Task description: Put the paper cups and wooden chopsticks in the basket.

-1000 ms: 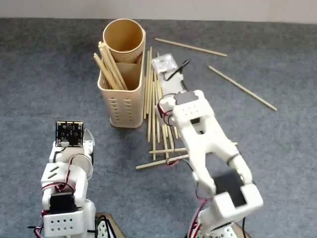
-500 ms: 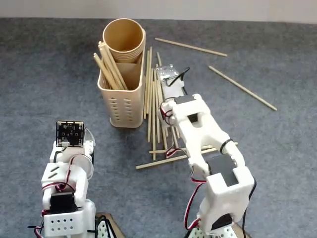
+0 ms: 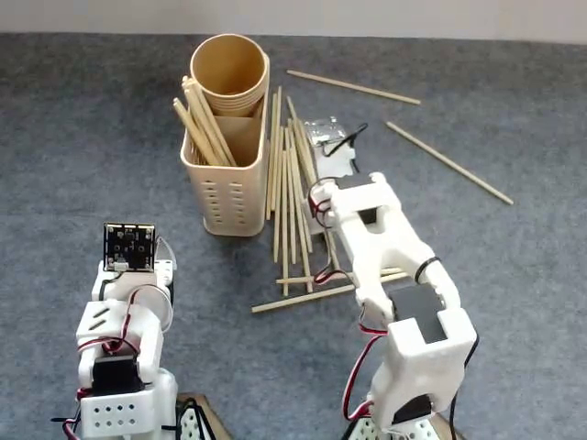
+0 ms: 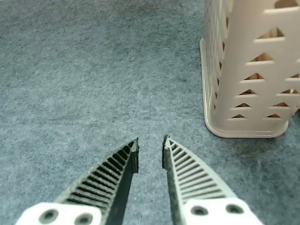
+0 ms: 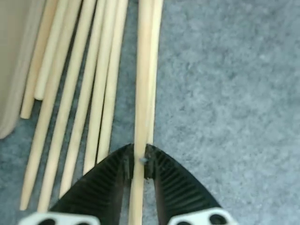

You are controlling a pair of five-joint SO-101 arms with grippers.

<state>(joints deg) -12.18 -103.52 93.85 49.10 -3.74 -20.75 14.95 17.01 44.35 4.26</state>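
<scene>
Grey carpet-like cloth covers the worktop (image 3: pixel 92 110). The beige basket (image 3: pixel 225 192) stands upright at the far middle, with a stack of paper cups (image 3: pixel 229 69) in its far end and a sheaf of wooden chopsticks (image 3: pixel 204 124) leaning in its near end. A row of loose chopsticks (image 3: pixel 286 197) lies just beside the basket's right wall, roughly parallel to it. Two cross sticks (image 3: pixel 293 301) lie athwart the row's near ends. Well apart toward the far right lie one stray chopstick (image 3: pixel 353 87) and a second stray chopstick (image 3: pixel 449 163).

The right arm (image 3: pixel 385 247) stretches over the right edge of the row and hides part of it. The right gripper (image 5: pixel 138 155) has its jaws clenched on a gripped chopstick (image 5: pixel 143 70); another stick lies tight against it, and possibly it is pinched too. The left gripper (image 4: pixel 150 146) hangs low over bare cloth near the basket's near corner, jaws slightly parted and holding nothing.

Since a second ago the right arm has swung rightward and its wrist has drawn away from the basket, baring more of the row. The left arm, basket, cups and strays lie as before.
</scene>
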